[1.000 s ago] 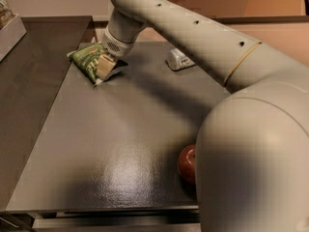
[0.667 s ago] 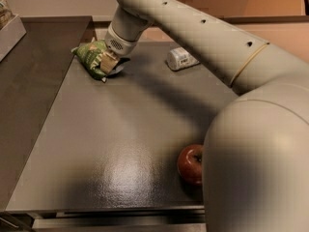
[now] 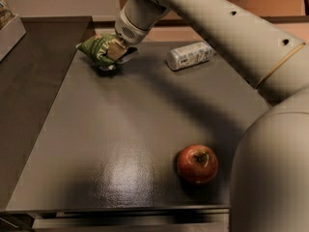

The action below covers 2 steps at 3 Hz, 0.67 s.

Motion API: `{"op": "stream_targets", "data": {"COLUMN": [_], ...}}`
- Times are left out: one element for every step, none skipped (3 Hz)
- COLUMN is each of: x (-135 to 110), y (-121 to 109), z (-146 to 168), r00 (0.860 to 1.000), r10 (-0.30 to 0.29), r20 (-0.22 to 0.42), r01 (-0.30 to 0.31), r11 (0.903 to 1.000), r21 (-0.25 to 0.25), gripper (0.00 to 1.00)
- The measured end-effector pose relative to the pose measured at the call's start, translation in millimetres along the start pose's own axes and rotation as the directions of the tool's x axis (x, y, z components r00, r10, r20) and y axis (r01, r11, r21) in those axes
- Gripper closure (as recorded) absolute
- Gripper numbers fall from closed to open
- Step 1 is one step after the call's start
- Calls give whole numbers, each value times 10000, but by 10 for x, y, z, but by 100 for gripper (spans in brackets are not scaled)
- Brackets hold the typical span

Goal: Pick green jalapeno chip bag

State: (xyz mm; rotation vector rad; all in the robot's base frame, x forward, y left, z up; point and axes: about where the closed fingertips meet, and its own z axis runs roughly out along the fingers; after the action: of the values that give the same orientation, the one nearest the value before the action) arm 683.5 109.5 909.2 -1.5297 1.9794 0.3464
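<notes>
The green jalapeno chip bag (image 3: pixel 98 48) is a small crinkly green bag at the far left of the dark table. My gripper (image 3: pixel 116 52) reaches down from the upper right and is shut on the bag's right end. The bag looks lifted slightly off the table, with its shadow beneath it. Part of the bag's right side is hidden by the fingers (image 3: pixel 115 50).
A clear bottle with a white label (image 3: pixel 190 55) lies on its side at the far middle of the table. A red apple (image 3: pixel 197 164) sits near the front right. My arm (image 3: pixel 231 28) crosses the right side. The table's left edge (image 3: pixel 46 129) borders a lower dark surface.
The gripper has moved up and away with the chip bag in it. The bag has risen off the table. The apple, earlier partly hidden by my arm, now shows fully.
</notes>
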Motion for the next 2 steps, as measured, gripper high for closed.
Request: {"op": "stream_targets", "data": {"x": [-27, -72], "y": [-8, 16], "z": [-375, -750], "r00": [9982, 9920], "r10": [-297, -768], "r20": [521, 999], "r01": [284, 703], "r11": [9993, 9952], "r21": [244, 675], "gripper": [100, 100]}}
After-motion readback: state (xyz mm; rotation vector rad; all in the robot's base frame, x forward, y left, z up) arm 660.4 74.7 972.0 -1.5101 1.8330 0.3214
